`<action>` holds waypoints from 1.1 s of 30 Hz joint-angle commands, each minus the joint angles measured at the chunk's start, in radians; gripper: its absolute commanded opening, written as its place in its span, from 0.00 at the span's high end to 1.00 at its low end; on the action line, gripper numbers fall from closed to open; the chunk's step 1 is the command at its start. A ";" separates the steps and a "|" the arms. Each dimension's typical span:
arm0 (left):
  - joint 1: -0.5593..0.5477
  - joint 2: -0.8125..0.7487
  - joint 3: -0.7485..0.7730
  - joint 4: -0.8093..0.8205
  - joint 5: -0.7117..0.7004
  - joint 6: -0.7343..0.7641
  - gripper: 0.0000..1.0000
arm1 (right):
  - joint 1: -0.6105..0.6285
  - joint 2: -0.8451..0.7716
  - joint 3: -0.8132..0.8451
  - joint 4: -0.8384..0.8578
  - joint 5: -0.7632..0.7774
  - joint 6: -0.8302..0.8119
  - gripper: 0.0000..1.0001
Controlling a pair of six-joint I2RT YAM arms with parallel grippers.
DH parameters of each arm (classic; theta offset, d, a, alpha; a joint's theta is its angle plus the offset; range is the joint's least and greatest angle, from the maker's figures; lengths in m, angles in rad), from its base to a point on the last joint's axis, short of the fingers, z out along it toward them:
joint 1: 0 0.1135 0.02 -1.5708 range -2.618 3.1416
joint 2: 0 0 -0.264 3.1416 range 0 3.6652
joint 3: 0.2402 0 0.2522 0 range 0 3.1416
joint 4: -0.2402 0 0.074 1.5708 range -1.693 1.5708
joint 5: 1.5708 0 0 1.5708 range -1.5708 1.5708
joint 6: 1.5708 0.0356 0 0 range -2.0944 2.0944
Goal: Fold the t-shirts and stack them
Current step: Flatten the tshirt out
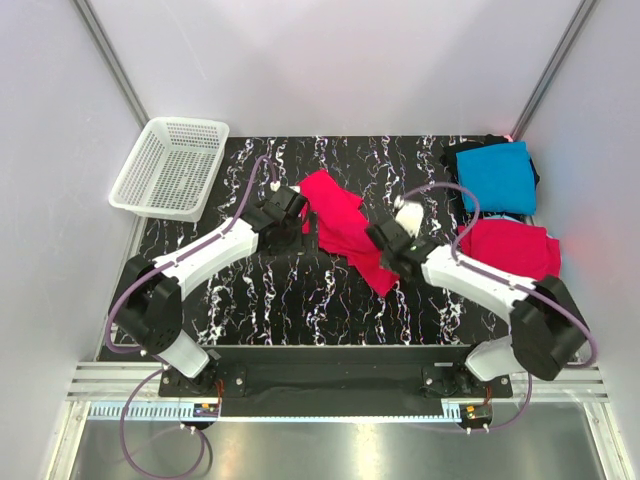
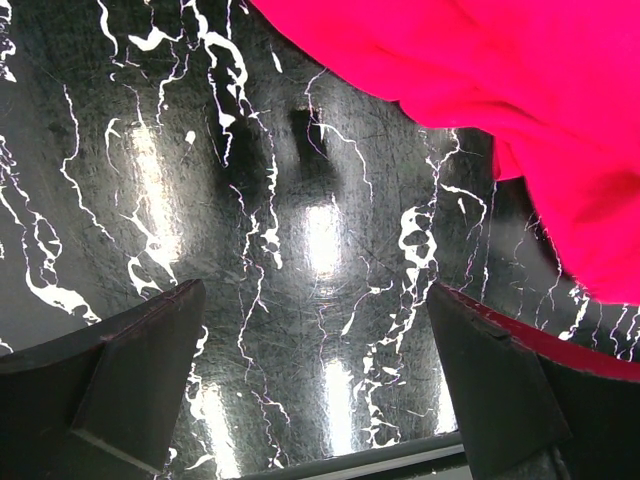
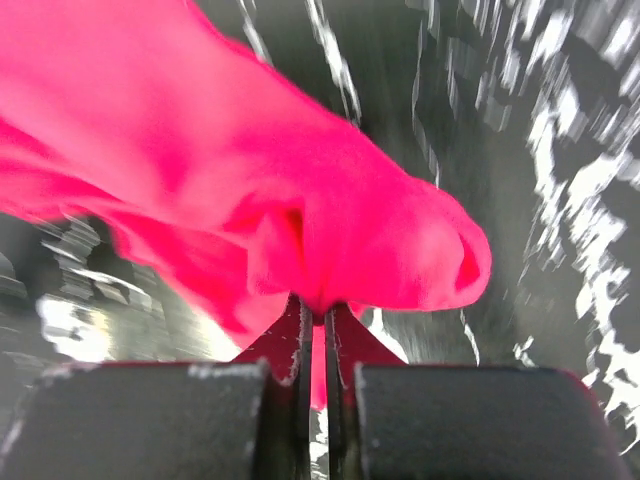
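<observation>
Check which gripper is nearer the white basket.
Left. The left gripper hovers over the table just right of the basket; the right gripper is farther right, shut on the red shirt mid-table.

**Table** (image 1: 300, 300): glossy black, veined with irregular white marble streaks. **Central t-shirt** (image 1: 345, 235): plain bright pinkish-red, without print; the right wrist view shows the same unbroken hue. **T-shirt at right edge** (image 1: 505, 248): identical pinkish-red. **Far-right t-shirt** (image 1: 497, 175): plain turquoise-blue, with black cloth (image 1: 460, 152) showing at its margins. **Basket** (image 1: 168, 168): white, open mesh pattern. **Left arm** (image 1: 205, 255) and **right arm** (image 1: 475, 280): white links, black joints. **Cables** (image 1: 440, 183): purple. **Walls** (image 1: 330, 60): pale grey-lilac
</observation>
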 commanded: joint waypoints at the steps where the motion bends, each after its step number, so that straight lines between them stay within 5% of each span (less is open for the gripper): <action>1: -0.002 -0.027 0.001 0.025 -0.059 -0.012 0.01 | -0.028 -0.093 0.145 -0.043 0.134 -0.084 1.00; 9: 0.030 0.091 0.132 0.019 -0.140 -0.087 0.01 | -0.048 -0.166 0.338 -0.112 0.238 -0.199 1.00; 17: 0.028 0.220 0.276 0.047 0.084 -0.058 0.01 | -0.048 -0.180 0.527 -0.112 0.145 -0.358 1.00; 27: 0.079 0.556 0.657 -0.124 -0.102 -0.127 0.03 | -0.048 -0.245 0.608 -0.166 0.169 -0.401 1.00; 33: 0.077 0.634 0.664 -0.131 -0.105 -0.153 0.16 | -0.048 -0.237 0.567 -0.175 0.132 -0.355 1.00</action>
